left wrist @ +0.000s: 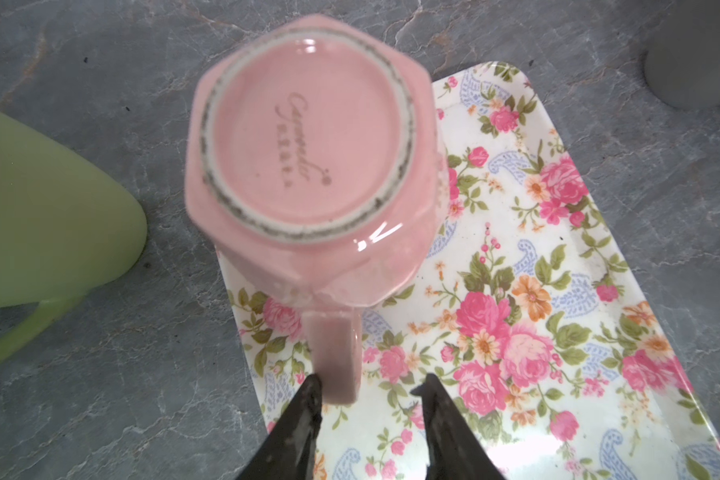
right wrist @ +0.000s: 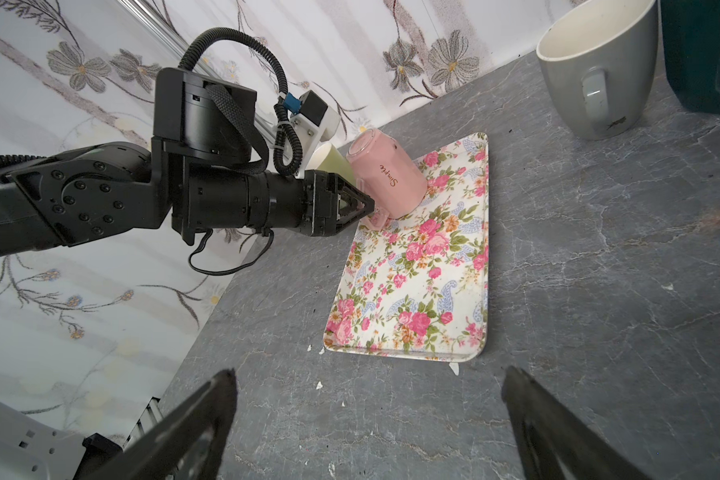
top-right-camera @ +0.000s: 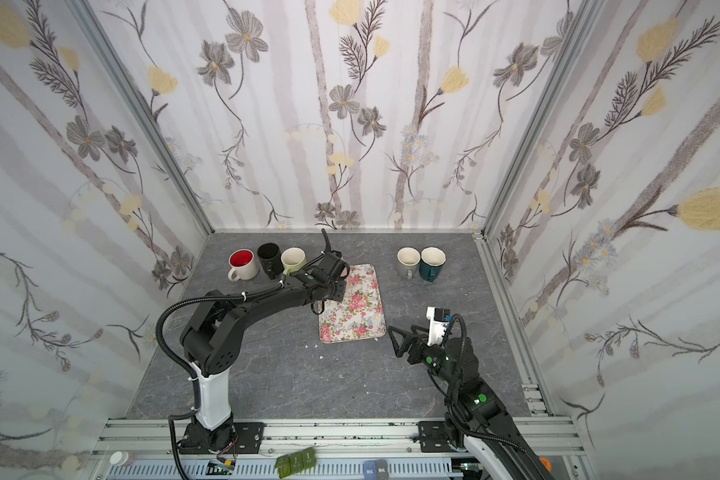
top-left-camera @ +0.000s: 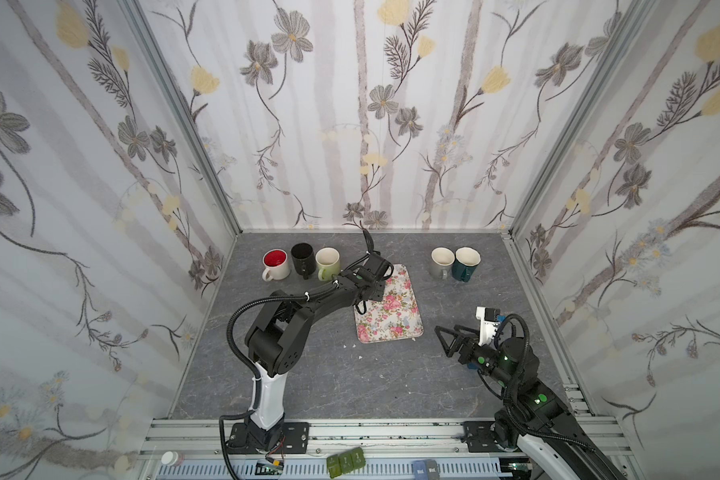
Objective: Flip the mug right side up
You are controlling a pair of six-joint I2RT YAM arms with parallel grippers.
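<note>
A pink mug [left wrist: 308, 137] stands upside down and tilted at the far corner of a floral tray [left wrist: 558, 291], base up and handle [left wrist: 335, 357] sticking out sideways. In the right wrist view the mug [right wrist: 385, 174] leans over the tray [right wrist: 412, 291]. My left gripper [left wrist: 371, 384] straddles the handle with its jaws partly apart. One fingertip [left wrist: 310, 395] touches the handle, and a gap shows on the other side. In both top views the left wrist hides the mug. My right gripper [top-left-camera: 442, 340] hovers open and empty, right of the tray's near end [top-left-camera: 391, 324].
Three upright mugs stand at the back left: white with red inside [top-left-camera: 276, 264], black [top-left-camera: 302, 257], green [top-left-camera: 328, 262]. A grey mug [top-left-camera: 441, 262] and a teal mug [top-left-camera: 466, 262] stand at the back right. Patterned walls close in three sides.
</note>
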